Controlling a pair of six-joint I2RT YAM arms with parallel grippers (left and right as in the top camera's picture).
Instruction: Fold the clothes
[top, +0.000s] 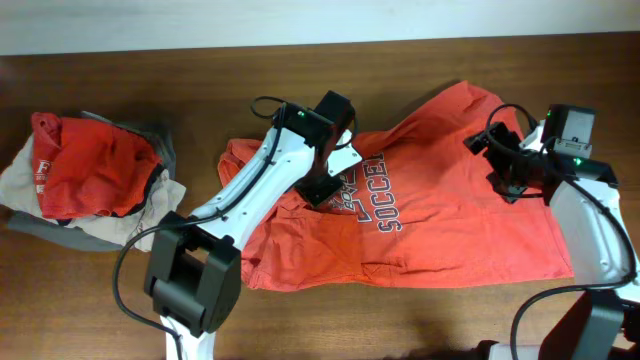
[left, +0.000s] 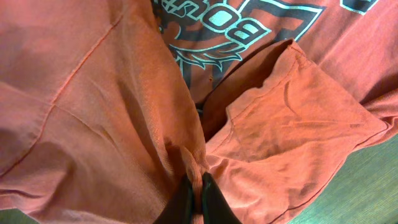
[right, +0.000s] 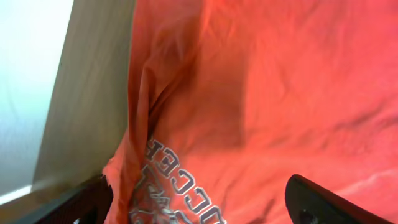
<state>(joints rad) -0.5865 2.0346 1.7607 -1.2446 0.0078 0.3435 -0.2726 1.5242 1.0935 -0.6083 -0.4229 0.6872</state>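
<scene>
On brown surface (top: 100, 300), flattening shirt (top: 450, 220), seemingly: clamping left hand (left: 196, 196) on a ridge, holding right hand (right: 199, 190) apart; next, probably opening left.

The word SOCCER is showing in dark, white-edged letters on the orange-red T-shirt (top: 450, 220), running diagonally near the middle of the overhead frame. In the left wrist view, the letters BO are showing upside down at the top centre. In the right wrist view, CCE is showing upside down at the lower left. White print on a red garment (top: 85, 165) at the left of the overhead frame is looking too small to read.
</scene>
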